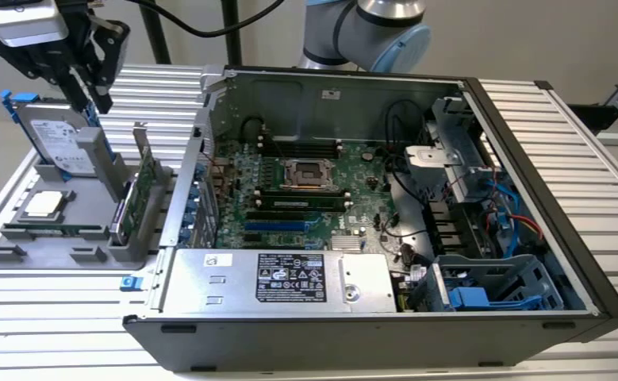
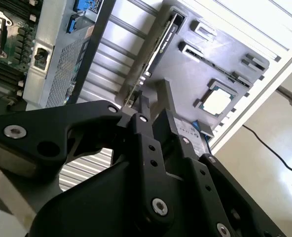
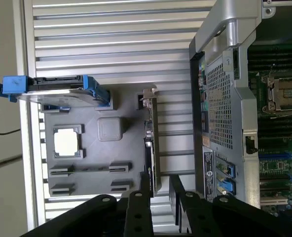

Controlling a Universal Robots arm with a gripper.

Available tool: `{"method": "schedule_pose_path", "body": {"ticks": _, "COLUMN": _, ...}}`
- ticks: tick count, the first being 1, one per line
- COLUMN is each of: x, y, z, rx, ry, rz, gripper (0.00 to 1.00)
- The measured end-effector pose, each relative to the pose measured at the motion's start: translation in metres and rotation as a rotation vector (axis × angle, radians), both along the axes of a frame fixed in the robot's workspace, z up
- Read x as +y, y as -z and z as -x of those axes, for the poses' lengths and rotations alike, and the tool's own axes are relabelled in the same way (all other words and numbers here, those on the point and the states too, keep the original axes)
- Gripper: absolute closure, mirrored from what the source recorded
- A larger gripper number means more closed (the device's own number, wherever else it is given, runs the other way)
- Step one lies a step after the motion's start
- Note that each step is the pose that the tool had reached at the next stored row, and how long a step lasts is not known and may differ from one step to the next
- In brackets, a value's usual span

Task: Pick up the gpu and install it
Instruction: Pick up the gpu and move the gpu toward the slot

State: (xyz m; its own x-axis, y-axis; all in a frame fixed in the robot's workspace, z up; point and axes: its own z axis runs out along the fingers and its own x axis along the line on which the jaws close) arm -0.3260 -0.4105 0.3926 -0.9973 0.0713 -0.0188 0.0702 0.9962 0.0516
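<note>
The gpu (image 1: 143, 194) stands on edge in a slot of the grey holder tray (image 1: 33, 238), left of the open computer case in the exterior view. In the first wrist view the gpu (image 3: 152, 148) appears edge-on from above, its silver bracket at the far end. My gripper (image 1: 86, 91) hangs low over the tray, just above the card. Its black fingers (image 3: 178, 190) stand open with nothing between them, and the gripper (image 3: 161, 187) lines up roughly over the card's near end. The second wrist view shows the gripper (image 2: 155, 106) with the gpu (image 2: 158, 47) beyond it.
A silver hard drive with a blue frame (image 1: 60, 135) stands upright at the tray's back. A processor chip (image 1: 42, 205) lies flat on the tray. The open computer case (image 1: 520, 159) holds the motherboard (image 1: 309, 198), and a silver power supply (image 1: 277, 278) sits at the front.
</note>
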Motion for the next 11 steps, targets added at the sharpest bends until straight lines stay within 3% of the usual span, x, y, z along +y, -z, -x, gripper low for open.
{"method": "schedule_pose_path", "body": {"ticks": 11, "x": 0.0, "y": 0.0026, "z": -0.0002, "rx": -0.0001, "ry": 0.0, "rz": -0.0009, "gripper": 0.0}}
